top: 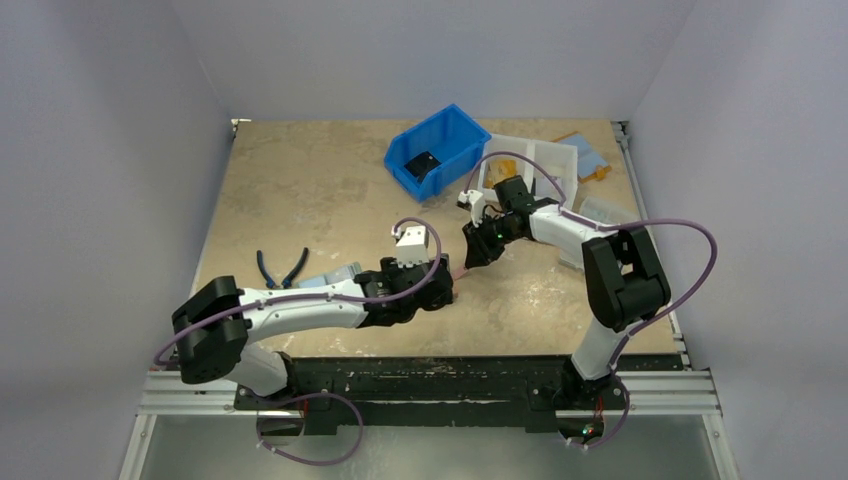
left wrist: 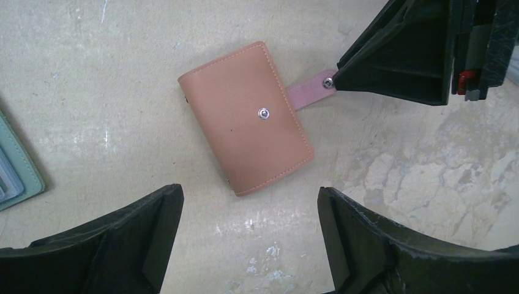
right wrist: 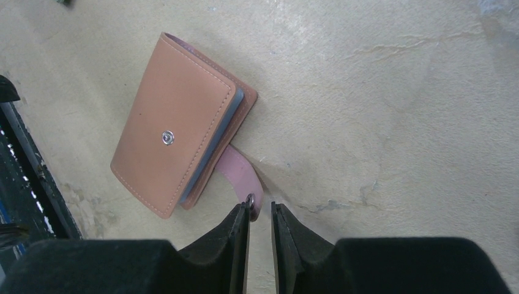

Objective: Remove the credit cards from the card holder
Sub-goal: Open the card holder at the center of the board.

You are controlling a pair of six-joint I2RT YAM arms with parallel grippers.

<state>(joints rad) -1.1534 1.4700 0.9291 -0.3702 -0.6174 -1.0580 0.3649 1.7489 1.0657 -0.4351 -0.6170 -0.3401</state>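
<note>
Card holder (left wrist: pixel 245 116) flat, closed on table (left wrist: pixel 92 92), snap tab (left wrist: pixel 306 92) undone. Right gripper (right wrist: pixel 260 208) jaws nearly together at tab end; grip unclear. Left gripper (left wrist: pixel 250 195) spread wide above, empty. Risk: tab slips free, or pull drags unpinned holder instead of opening it.

overhead; wrist views close over card holder (left wrist: pixel 245 119)

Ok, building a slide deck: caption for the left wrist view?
Closed card holder lies flat, snap tab undone; right gripper at the tab's end, left gripper open above.
</note>
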